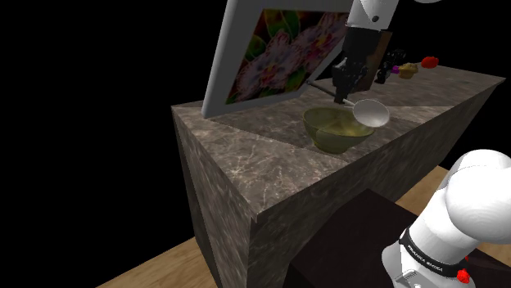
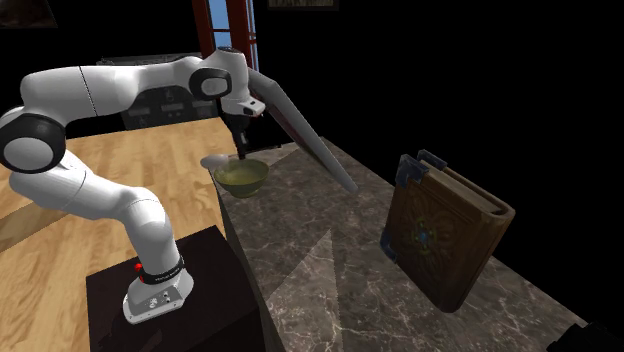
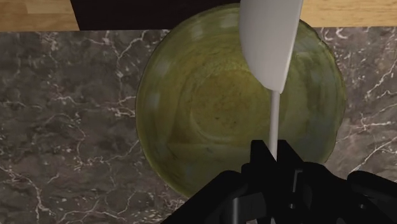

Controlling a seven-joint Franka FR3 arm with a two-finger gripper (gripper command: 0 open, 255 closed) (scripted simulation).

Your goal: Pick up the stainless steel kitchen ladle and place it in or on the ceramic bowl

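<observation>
1. The black two-finger hand [image 1: 341,94] is clamped on the thin handle of the pale grey ladle [image 1: 371,113].
2. The ladle hangs over the olive-green glazed bowl [image 1: 332,132] on the dark marble tabletop [image 1: 434,90], with its scoop above the rim.

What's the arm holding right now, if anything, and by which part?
The white ladle, clasped between the jaws by its thin handle, with the scoop out over the green bowl.
</observation>
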